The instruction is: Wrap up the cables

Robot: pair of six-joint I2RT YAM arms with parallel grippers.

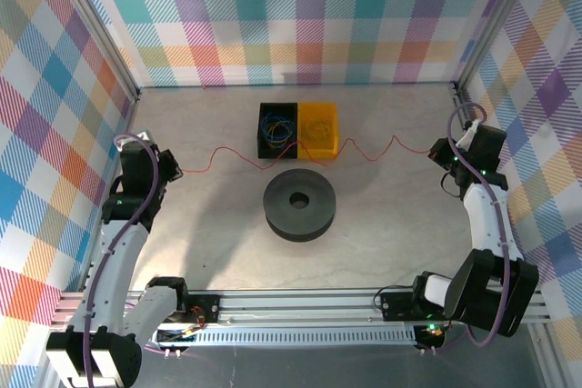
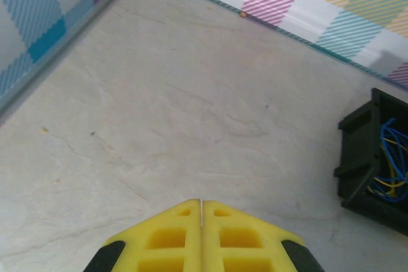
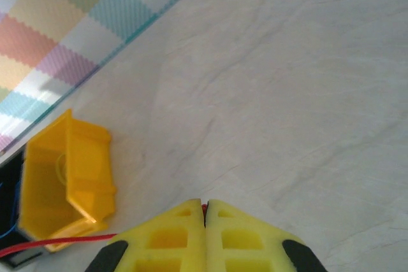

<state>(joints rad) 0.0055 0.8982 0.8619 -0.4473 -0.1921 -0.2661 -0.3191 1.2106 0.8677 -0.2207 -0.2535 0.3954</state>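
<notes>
Both my pincers are clenched. On the right gripper (image 3: pixel 205 206) the yellow pads meet edge to edge, and a sliver of red shows in the seam between them, so I am pinching the cable (image 3: pixel 64 242) there. On the left gripper (image 2: pixel 201 204) the pads are pressed together just as tightly. No red shows in the left wrist view, but from above the wire's other end runs straight into that gripper, so I judge that I hold it there too.

From my right fingers the cable trails away low toward the yellow bin (image 1: pixel 335 124). From above it spans the table (image 1: pixel 209 224) from one gripper to the other as a thin, wavy red line. It passes the near side of the yellow bin and of the black bin (image 1: pixel 261 129), which holds a tangle of blue and yellow wires. Whether it touches the bins I cannot tell.

The black spool (image 1: pixel 300 204) lies flat near the middle of the table, on my side of the cable and apart from it, with nothing wound on it.

I take this as the stretch-out step, with the wire held at both ends and the wrapping not yet begun. Next I must bring the span down against the spool's rim and carry one end around it. I should keep light tension so that the hair-thin wire neither slips from my pads nor snags on a bin.
</notes>
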